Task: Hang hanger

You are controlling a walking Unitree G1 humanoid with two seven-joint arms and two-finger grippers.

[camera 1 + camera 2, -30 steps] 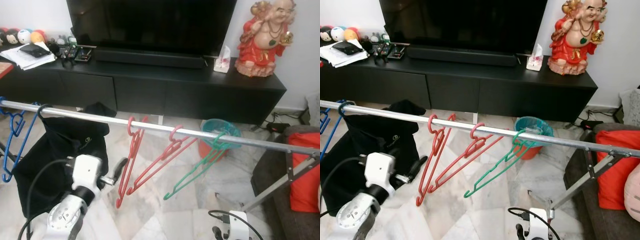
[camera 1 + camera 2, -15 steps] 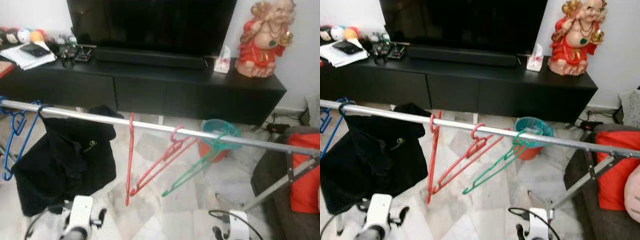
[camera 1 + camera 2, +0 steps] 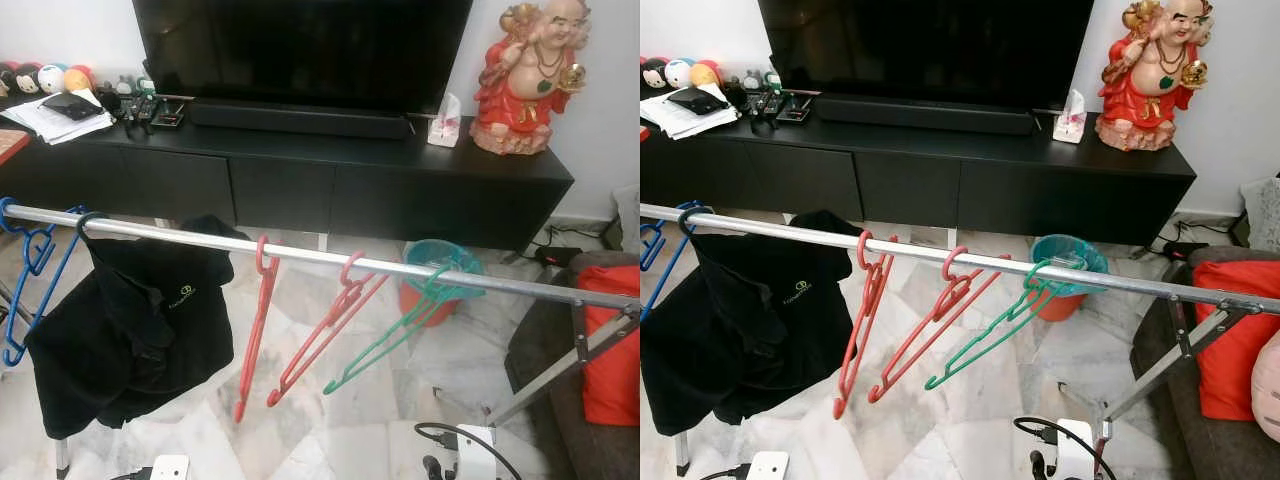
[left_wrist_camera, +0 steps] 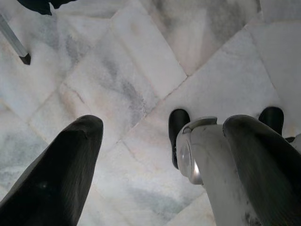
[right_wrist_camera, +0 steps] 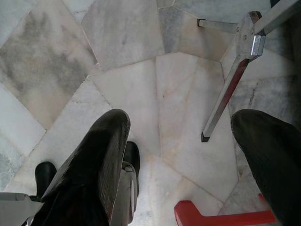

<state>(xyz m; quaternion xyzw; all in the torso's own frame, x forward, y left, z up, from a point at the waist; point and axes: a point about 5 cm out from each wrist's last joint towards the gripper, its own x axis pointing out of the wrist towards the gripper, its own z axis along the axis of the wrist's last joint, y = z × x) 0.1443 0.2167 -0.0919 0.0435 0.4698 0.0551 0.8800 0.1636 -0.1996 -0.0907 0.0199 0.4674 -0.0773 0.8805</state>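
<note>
Silver rail (image 3: 320,256) across frame centre, left to right, sloping slightly down to the right. Hanging on it: blue hanger (image 3: 30,275) at far left, black garment (image 3: 130,335) on its own hanger just beside, then two red hangers (image 3: 262,330) (image 3: 335,320) mid-frame, green hanger (image 3: 400,335) right of centre, all hooked and tilted. Black TV counter (image 3: 300,170) behind, red figurine (image 3: 525,75) upper right, teal bucket (image 3: 440,265) on marble floor (image 3: 300,440) behind the rail. Left pincer (image 4: 155,165) pointing down at the floor, fingers spread wide, empty. Right pincer (image 5: 183,155) likewise aimed at the floor near a rack leg (image 5: 225,94), fingers apart, holding nothing.
</note>
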